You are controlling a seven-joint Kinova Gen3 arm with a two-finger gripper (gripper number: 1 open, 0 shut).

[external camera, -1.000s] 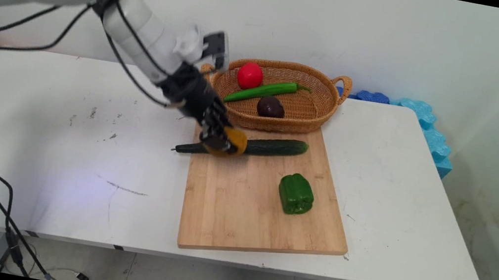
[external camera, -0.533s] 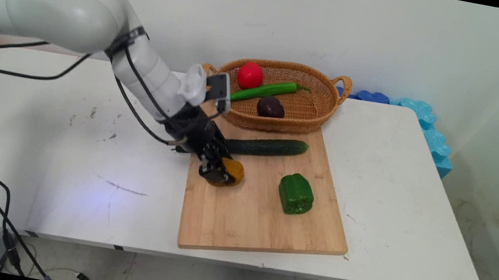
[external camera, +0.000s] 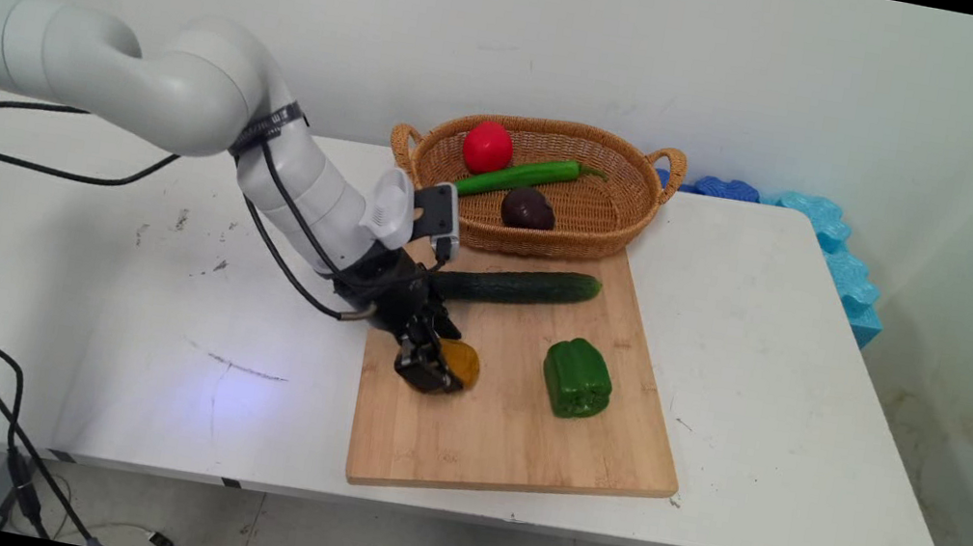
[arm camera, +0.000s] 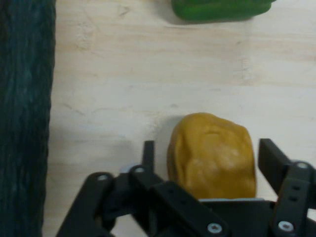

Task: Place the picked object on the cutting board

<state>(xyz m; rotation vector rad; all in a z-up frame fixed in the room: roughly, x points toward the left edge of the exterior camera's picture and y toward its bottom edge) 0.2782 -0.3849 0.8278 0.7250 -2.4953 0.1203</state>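
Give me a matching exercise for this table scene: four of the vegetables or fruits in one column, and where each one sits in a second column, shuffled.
Things:
1. cucumber
2. green bell pepper
3. yellow-brown potato
4. red tomato

Places:
A. in the wicker basket
B. between the fingers of the gripper
C. right half of the cutting board
D. along the board's far edge

Pairs: 1-D, 2-C, 3-B, 4-A

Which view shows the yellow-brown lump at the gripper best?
Hand view: the yellow-brown lump fills the lower centre between the gripper fingers, resting on the cutting board. Main view shows only a small part of it beside the linkage.
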